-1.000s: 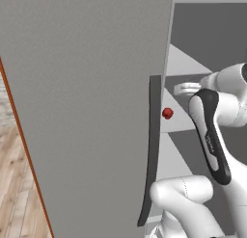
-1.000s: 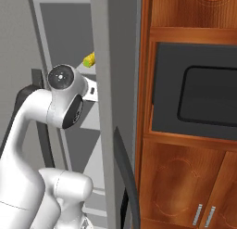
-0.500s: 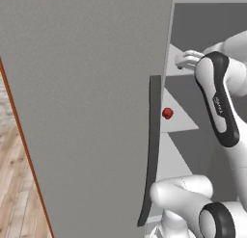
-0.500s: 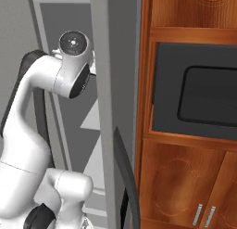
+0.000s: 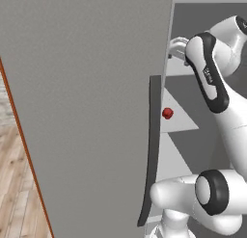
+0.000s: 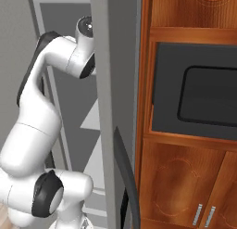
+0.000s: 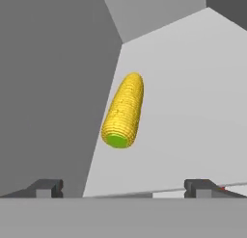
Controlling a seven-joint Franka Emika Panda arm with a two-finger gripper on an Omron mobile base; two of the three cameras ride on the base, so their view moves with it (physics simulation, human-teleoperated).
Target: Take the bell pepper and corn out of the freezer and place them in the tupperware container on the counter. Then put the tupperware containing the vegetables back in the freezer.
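The arm is reaching up into the freezer [image 5: 96, 97], past the edge of its open door. In the hand view the gripper [image 7: 124, 186] is hanging with its fingertips [image 7: 46, 186] spread wide apart, grasping nothing, and the corn [image 7: 124, 111] is lying just ahead between them on a pale shelf [image 7: 193, 102], its green stem end facing the camera. The left base view is showing what the others miss: the bell pepper [image 5: 167, 113] sitting on a lower shelf, just beside the door's dark handle [image 5: 150, 150]. The right base view is taking in a brown wooden cabinet [image 6: 185, 177] with a dark built-in oven [image 6: 203, 91] beside the freezer.
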